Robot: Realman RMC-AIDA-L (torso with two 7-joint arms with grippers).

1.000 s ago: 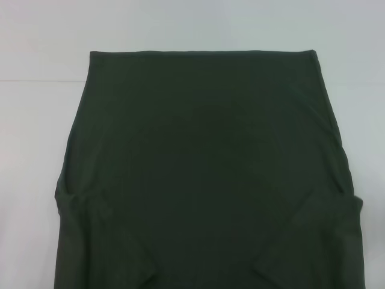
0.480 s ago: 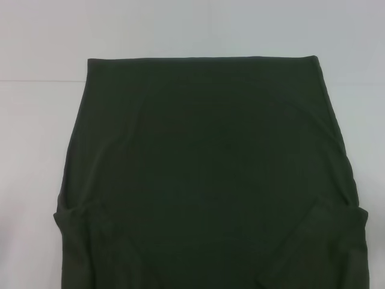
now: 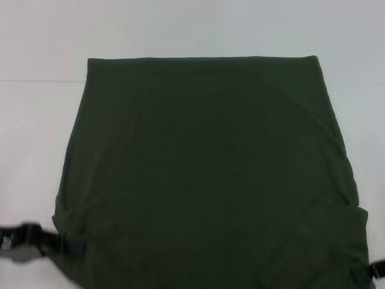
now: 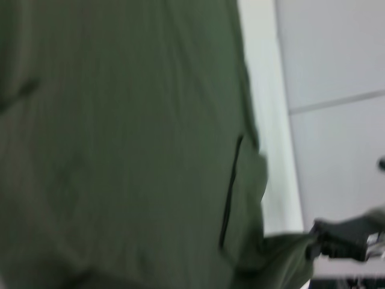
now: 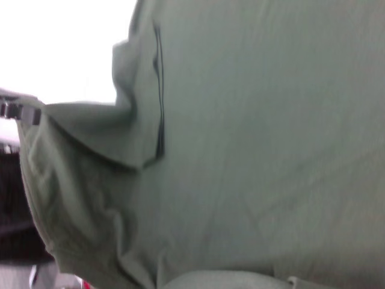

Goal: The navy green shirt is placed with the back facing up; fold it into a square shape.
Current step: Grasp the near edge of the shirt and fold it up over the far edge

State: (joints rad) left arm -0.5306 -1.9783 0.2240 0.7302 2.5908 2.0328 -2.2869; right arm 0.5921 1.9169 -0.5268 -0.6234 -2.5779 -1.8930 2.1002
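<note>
Closest to us, our left gripper [image 3: 36, 244] sits at the near left edge of the navy green shirt [image 3: 204, 168], right by the folded-in sleeve. We seem to pinch the cloth there, but we cannot tell for sure. Our right gripper [image 3: 374, 271] peeks in at the near right corner (only a dark bit shows), so we cannot tell if it is open. Beyond its lifted near end, the shirt lies flat, plain side up, on the white table [image 3: 192, 30], reaching far back.
</note>
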